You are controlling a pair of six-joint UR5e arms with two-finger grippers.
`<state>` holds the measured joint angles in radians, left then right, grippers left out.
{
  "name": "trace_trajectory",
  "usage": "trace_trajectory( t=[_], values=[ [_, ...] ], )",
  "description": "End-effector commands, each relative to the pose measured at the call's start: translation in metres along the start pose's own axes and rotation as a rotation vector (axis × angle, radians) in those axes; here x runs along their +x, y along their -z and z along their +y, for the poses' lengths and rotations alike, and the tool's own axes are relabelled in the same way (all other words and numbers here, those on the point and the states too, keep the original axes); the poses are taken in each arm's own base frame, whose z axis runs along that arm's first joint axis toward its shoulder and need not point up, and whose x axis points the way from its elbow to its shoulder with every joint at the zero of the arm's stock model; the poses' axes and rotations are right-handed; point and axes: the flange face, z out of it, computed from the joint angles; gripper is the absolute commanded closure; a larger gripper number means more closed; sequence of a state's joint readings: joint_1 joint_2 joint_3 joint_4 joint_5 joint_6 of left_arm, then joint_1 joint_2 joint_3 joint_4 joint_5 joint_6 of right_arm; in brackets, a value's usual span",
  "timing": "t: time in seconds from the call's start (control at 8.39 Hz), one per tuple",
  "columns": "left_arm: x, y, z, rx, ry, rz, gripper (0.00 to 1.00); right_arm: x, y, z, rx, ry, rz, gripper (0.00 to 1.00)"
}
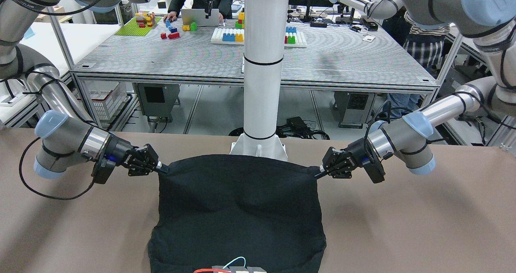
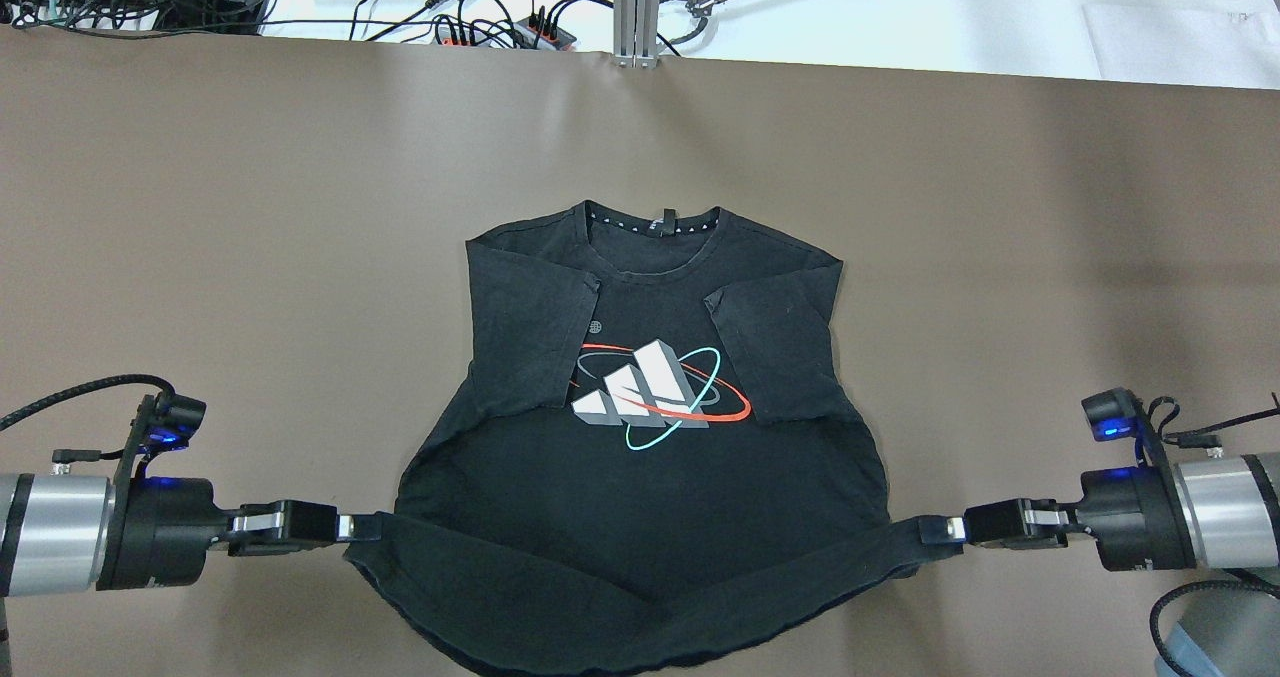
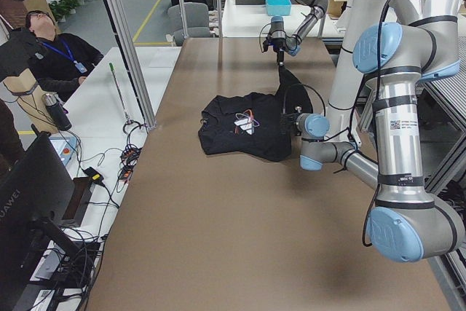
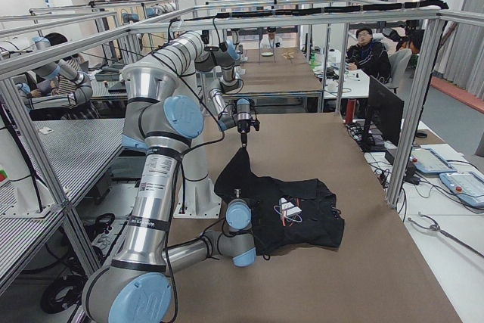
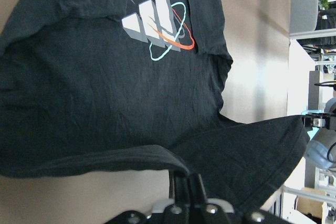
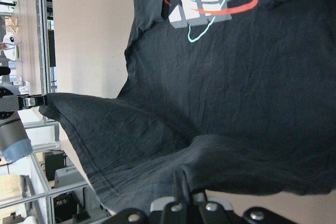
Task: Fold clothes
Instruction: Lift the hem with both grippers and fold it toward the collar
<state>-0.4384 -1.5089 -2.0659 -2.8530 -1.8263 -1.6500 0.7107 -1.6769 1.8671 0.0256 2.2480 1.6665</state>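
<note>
At opposite hem corners, my left gripper and right gripper pinch the black knit T-shirt, so its edge hangs loosely for folding.

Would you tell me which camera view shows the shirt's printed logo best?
The overhead exterior view: the logo on the black shirt faces the camera, large and clear. Both wrist views show it slightly tilted; the front-facing view catches only a sliver; the side views show it tiny.
</note>
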Motion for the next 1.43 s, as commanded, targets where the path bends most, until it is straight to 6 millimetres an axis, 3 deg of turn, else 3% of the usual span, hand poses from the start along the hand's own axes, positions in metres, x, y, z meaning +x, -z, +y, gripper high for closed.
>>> trace_trajectory(
  t=[0.0,0.24,0.48,0.72,0.83,1.31],
  values=[
    [0.009,0.007,-0.046,0.140,0.033,-0.030,1.00,-0.009,0.008,-0.048,0.145,0.004,0.032,1.00],
    [0.010,0.017,-0.071,0.210,0.035,-0.048,1.00,-0.029,-0.006,-0.085,0.247,-0.029,0.077,1.00],
    [-0.001,0.001,-0.097,0.248,0.035,-0.075,1.00,-0.042,-0.022,-0.116,0.374,0.029,0.151,1.00],
    [-0.009,-0.031,-0.124,0.299,0.033,-0.083,1.00,-0.036,-0.020,-0.131,0.473,0.072,0.207,1.00],
    [-0.002,-0.054,-0.139,0.336,0.025,-0.072,1.00,-0.035,-0.024,-0.144,0.510,0.083,0.223,1.00],
    [-0.013,-0.094,-0.228,0.440,0.029,-0.131,1.00,0.008,-0.076,-0.226,0.627,0.093,0.333,1.00]
  ],
)
